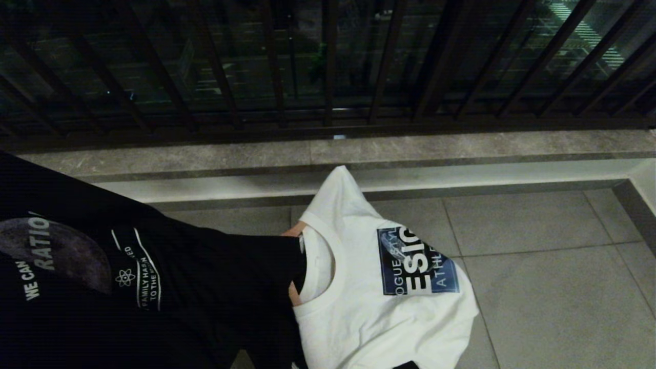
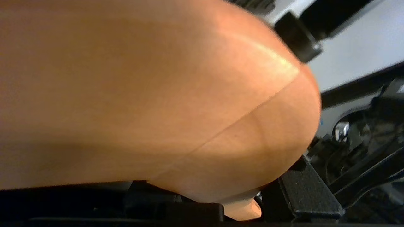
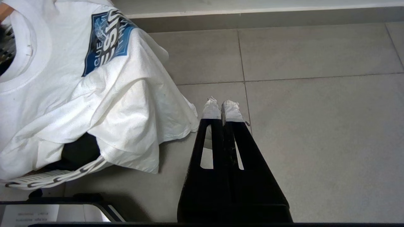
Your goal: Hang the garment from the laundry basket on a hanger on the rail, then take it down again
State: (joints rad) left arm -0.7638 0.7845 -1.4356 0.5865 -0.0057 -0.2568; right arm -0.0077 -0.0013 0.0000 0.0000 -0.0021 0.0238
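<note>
Bearing "ATHLE", white shirt [image 1: 359, 318] beside "WE CAN" black shirt [image 1: 205, 287]

White cloth shirt [image 1: 359, 287] (matt), smooth wooden hanger [image 2: 151, 94].

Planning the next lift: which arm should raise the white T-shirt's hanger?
Left: left end effector grips the orange-brown wooden hanger inside the white blue-printed T-shirt; the right end effector hangs shut beside it.
</note>
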